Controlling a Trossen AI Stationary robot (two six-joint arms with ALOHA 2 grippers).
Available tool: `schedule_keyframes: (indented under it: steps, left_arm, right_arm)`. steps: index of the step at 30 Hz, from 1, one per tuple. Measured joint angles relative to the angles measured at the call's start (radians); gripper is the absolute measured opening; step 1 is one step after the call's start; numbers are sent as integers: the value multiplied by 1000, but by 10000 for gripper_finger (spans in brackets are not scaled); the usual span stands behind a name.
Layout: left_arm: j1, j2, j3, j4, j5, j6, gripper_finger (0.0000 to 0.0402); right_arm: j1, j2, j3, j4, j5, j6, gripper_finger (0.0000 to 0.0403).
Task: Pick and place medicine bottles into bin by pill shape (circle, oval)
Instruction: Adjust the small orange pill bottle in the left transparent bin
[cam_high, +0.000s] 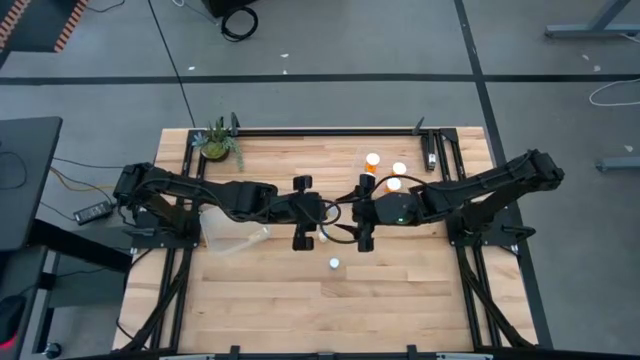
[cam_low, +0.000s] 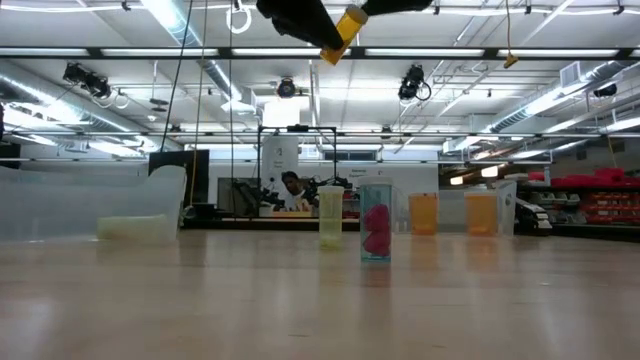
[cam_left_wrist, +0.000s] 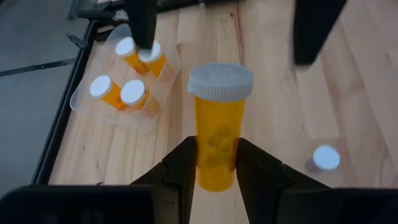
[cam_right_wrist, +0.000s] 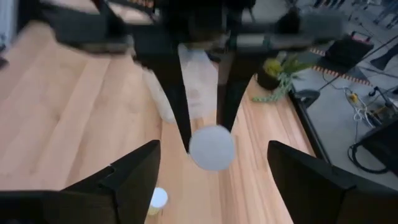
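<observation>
A pale wooden table (cam_high: 260, 300) with butcher-block planks is sitting on a grey concrete floor (cam_high: 330, 40) crossed by dark tape lines, with a small potted plant (cam_high: 218, 143) standing at its far left corner. Seen level across the tabletop, a large hall is stretching out behind, lit by long ceiling lights (cam_low: 185, 25), with red shelving (cam_low: 590, 195) at the right and a person (cam_low: 292, 190) sitting at a distant bench.

Both arms are meeting above the middle of the table. The left gripper (cam_left_wrist: 214, 168) is clenching an orange medicine bottle (cam_left_wrist: 217, 124) near its base, the bottle's long axis running straight out from between the fingers and its white cap (cam_left_wrist: 221, 82) pointing toward the right arm. From table height the same bottle is showing high overhead, tilted, well clear of the wood. The right gripper (cam_right_wrist: 211, 180) is facing that cap end-on, its fingers (cam_right_wrist: 127, 177) spread wide apart and touching nothing.

A clear bin (cam_left_wrist: 112, 102) near the right arm is holding four orange bottles upright. Another clear bin (cam_high: 235, 235) is lying beneath the left arm. A small white-capped bottle (cam_high: 334, 264) is standing alone on the wood nearer the front edge.
</observation>
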Motion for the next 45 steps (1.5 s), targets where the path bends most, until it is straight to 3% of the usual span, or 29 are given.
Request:
schedule_keyframes:
  steps: [7,14,17,22,31,45]
  left_arm:
    - [-5,0,0,110,5,0,110]
    - [-6,0,0,225,36,6,110]
    - [-6,0,0,252,44,28,110]
    - [-6,0,0,334,122,34,110]
    - [-8,0,-1,378,165,86,110]
    - [6,1,-1,466,165,106,110]
  right_arm:
    - [72,-60,1,-42,38,65,303]
    - [156,-90,-53,-64,202,90,302]
    - [176,-112,-78,-35,217,90,302]
    - [191,-160,-165,72,216,38,302]
    - [181,-289,-409,477,145,-96,302]
    - [143,-287,-415,673,-1,-214,290]
